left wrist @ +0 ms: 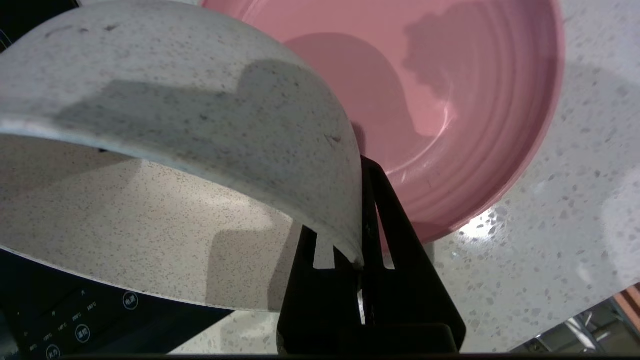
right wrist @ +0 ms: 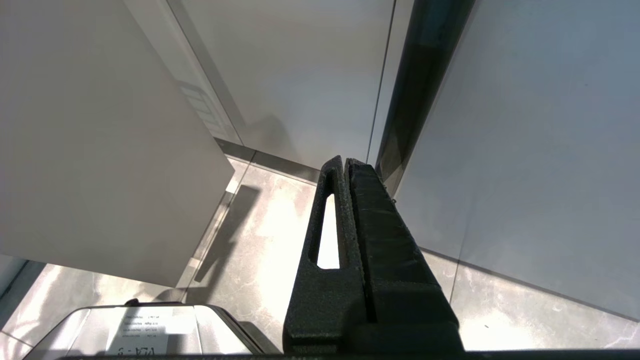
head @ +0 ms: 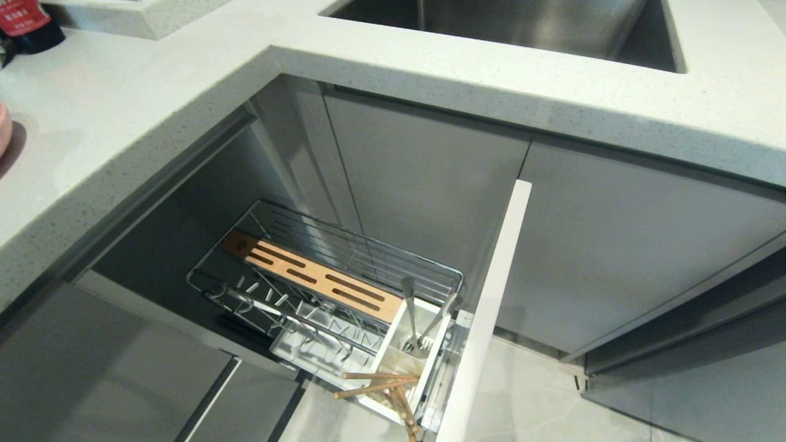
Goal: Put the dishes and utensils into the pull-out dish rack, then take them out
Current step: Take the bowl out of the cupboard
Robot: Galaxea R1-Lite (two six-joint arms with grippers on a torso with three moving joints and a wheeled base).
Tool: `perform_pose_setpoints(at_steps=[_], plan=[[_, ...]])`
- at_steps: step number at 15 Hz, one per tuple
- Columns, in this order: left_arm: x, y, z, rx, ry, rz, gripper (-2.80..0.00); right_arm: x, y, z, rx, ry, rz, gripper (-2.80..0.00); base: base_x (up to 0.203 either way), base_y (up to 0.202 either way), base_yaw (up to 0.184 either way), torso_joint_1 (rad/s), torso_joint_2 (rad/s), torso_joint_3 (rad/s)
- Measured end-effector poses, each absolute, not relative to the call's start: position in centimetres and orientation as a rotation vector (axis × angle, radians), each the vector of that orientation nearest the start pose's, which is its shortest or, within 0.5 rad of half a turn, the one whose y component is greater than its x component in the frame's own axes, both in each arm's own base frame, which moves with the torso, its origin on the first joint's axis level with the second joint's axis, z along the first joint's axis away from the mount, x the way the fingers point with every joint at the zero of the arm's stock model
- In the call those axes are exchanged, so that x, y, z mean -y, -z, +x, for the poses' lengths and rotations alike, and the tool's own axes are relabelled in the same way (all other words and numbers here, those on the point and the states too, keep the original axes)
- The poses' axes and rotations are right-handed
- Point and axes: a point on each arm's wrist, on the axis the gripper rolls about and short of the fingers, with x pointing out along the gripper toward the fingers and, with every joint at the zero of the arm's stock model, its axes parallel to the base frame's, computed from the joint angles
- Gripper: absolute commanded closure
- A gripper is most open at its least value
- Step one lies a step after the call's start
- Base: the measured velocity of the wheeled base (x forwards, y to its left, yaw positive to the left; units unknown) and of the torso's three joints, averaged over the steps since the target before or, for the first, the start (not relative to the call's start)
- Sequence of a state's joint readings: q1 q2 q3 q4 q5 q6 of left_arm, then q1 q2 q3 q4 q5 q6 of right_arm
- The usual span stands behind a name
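Left wrist view: my left gripper [left wrist: 361, 260] is clenched on the rim of a speckled white bowl [left wrist: 175, 150], which tips up in front of my fingers [left wrist: 395, 235]. Just beyond it a pink plate [left wrist: 450, 100] lies flat on the pale speckled counter [left wrist: 575, 225]. Head view: the dish rack [head: 344, 288] stands pulled out below the counter, with a spoon [head: 410, 313] and chopsticks [head: 381, 383] in its white caddy [head: 399, 362]. My right gripper [right wrist: 346, 165] is pressed shut on nothing, near grey cabinet doors above the floor.
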State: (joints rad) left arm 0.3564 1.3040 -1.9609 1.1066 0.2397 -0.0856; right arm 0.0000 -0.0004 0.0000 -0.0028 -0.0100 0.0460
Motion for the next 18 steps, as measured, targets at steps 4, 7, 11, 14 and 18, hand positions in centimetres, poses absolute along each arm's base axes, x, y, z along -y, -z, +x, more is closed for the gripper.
perform_pose_setpoints(at_steps=[4,7,11,14,18], plan=[[-4.2,-41.0,9.9,-0.45,-0.603,-0.103,0.0,0.0,-7.6,-2.3,0.003,0.01,0.046,0.0,0.0,0.0,0.0,0.0,0.0,0.0],[-4.2,-40.9,10.3,-0.459,-0.585,-0.098,0.0,0.0,-7.6,-2.3,0.004,0.01,0.046,0.0,0.0,0.0,0.0,0.0,0.0,0.0],[-4.5,-40.6,11.6,-0.492,-0.568,-0.068,0.0,0.0,-7.6,-2.3,0.004,0.01,0.046,0.0,0.0,0.0,0.0,0.0,0.0,0.0],[-4.8,-40.3,12.4,-0.513,-0.565,-0.062,0.0,0.0,-7.6,-2.3,0.003,0.01,0.046,0.0,0.0,0.0,0.0,0.0,0.0,0.0],[-5.1,-40.1,13.3,-0.535,-0.564,-0.057,0.0,0.0,-7.6,-2.3,0.003,0.01,0.046,0.0,0.0,0.0,0.0,0.0,0.0,0.0]])
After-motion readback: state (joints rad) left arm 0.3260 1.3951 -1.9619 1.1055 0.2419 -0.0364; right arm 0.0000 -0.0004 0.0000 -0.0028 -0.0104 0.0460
